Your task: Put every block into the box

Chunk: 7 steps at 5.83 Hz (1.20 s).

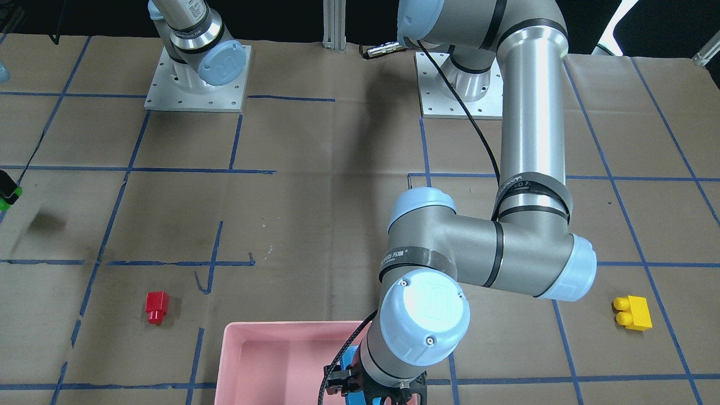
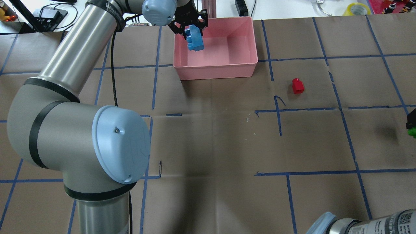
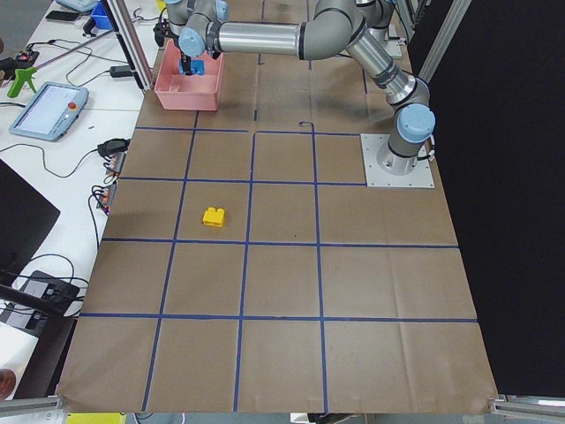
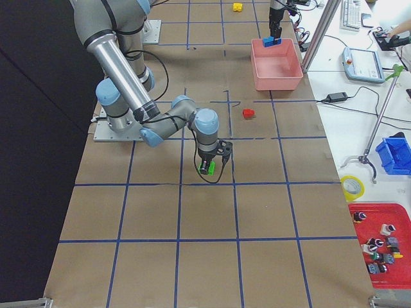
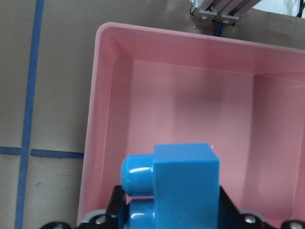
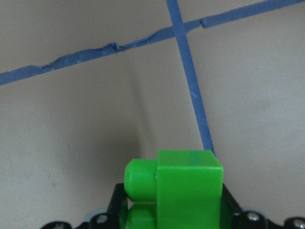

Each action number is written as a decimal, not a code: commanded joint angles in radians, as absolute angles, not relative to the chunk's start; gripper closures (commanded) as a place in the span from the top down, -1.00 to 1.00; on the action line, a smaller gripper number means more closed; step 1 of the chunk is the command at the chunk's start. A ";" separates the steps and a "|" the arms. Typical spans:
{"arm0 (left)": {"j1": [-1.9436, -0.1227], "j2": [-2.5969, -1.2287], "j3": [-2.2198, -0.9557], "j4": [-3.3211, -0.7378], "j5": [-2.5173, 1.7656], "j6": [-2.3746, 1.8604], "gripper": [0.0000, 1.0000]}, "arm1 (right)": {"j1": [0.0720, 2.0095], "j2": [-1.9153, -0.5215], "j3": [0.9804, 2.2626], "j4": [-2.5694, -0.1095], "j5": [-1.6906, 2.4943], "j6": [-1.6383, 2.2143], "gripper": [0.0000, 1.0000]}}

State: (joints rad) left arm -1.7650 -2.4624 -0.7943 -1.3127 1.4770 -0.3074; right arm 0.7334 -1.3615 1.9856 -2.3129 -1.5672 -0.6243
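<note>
My left gripper (image 2: 191, 32) is shut on the blue block (image 2: 196, 42) and holds it over the left part of the pink box (image 2: 216, 70), above its floor. In the left wrist view the blue block (image 5: 183, 186) hangs over the empty box (image 5: 102, 95). My right gripper (image 4: 207, 164) is shut on the green block (image 4: 206, 170) and holds it just above the table; the right wrist view shows the same green block (image 6: 188, 183). The red block (image 2: 297, 86) lies on the table right of the box. The yellow block (image 1: 633, 312) lies far off on my left side.
Brown paper with a blue tape grid (image 2: 279, 120) covers the table. My left arm's elbow (image 2: 81, 139) looms over the near left. The two arm bases (image 1: 197, 84) stand at the robot's edge. Cables and a tablet (image 3: 48, 110) lie beyond the box.
</note>
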 commanded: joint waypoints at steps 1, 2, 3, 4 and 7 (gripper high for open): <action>-1.773 -2.491 -0.802 -1.249 1.488 -0.313 0.34 | 0.828 -1.393 1.817 -2.307 -1.487 -0.753 -0.90; -1.773 -2.487 -0.801 -1.232 1.489 -0.314 0.97 | 0.895 -1.393 1.766 -2.309 -1.486 -0.756 -0.90; -1.767 -2.461 -0.792 -1.235 1.486 -0.313 0.99 | 0.982 -1.400 1.747 -2.310 -1.500 -0.740 -0.89; -1.760 -2.401 -0.799 -1.245 1.483 -0.311 0.99 | 1.044 -1.407 1.708 -2.301 -1.503 -0.720 -0.89; -1.584 -2.211 -0.839 -1.467 1.486 -0.173 1.00 | 1.303 -1.410 1.507 -2.024 -1.546 -0.462 -0.89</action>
